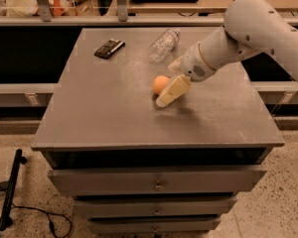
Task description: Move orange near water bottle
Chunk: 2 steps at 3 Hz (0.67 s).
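Note:
The orange (160, 84) sits near the middle of the grey tabletop (109, 108). The water bottle (164, 44) lies on its side at the back of the table, clear and crinkled, a short way behind the orange. My gripper (165, 98) reaches in from the right on the white arm (248, 33). Its cream-coloured finger (173, 90) points down-left and lies against the orange's right front side, low over the table.
A flat black rectangular object (109, 48) lies at the back left of the table. The table is a drawer cabinet with drawers (156, 181) below. A black cable and stand (10, 192) lie on the floor at the left. Shelving runs behind.

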Motion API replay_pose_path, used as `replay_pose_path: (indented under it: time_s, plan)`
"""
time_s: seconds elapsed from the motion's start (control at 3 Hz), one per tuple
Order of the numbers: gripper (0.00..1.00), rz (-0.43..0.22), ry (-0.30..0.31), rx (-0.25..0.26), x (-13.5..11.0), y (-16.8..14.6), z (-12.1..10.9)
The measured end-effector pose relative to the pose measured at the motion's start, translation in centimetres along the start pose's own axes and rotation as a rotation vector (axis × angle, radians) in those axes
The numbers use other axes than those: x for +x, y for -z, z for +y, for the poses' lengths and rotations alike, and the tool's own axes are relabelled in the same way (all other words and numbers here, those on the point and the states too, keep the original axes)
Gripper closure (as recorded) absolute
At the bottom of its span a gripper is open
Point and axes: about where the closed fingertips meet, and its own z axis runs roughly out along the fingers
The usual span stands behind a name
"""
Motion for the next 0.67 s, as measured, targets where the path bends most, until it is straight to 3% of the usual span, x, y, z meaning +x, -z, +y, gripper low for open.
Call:
replay_pose_path:
  time_s: [0.67]
  plan:
    - [0.64,-0.003,0.005,0.021,0.32,-0.07,-0.07]
